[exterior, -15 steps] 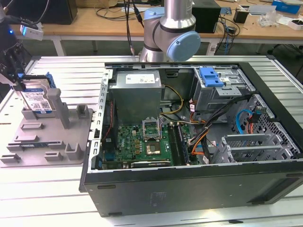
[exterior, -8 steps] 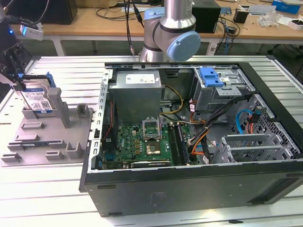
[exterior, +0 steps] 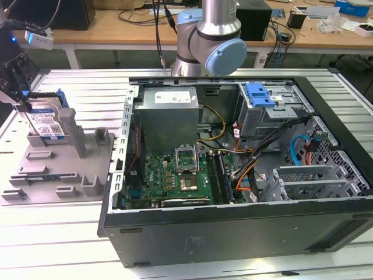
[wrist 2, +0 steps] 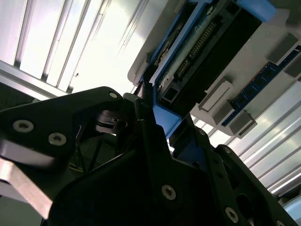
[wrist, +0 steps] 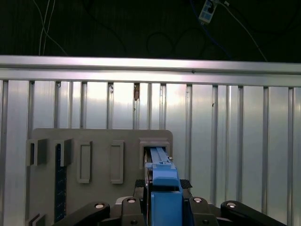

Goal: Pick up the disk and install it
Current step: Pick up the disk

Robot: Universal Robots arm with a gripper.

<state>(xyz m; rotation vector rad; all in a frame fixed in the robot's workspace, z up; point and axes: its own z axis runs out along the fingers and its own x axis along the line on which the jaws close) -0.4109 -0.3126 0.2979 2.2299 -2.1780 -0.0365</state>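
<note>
As the tool (wrist: pixel 163 184) grips the disk (exterior: pixel 45 123), slatted table (exterior: pixel 58 233) fronts benches (exterior: pixel 116 26)

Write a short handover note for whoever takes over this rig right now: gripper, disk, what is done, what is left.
Gripper: shut on the blue frame of the disk, at the exterior view's left.
Disk: stands upright in a slot of the grey holder, beside the open computer case.
Done: the disk is grasped.
Left: the disk is not yet lifted clear of the holder and not yet in the case.
</note>
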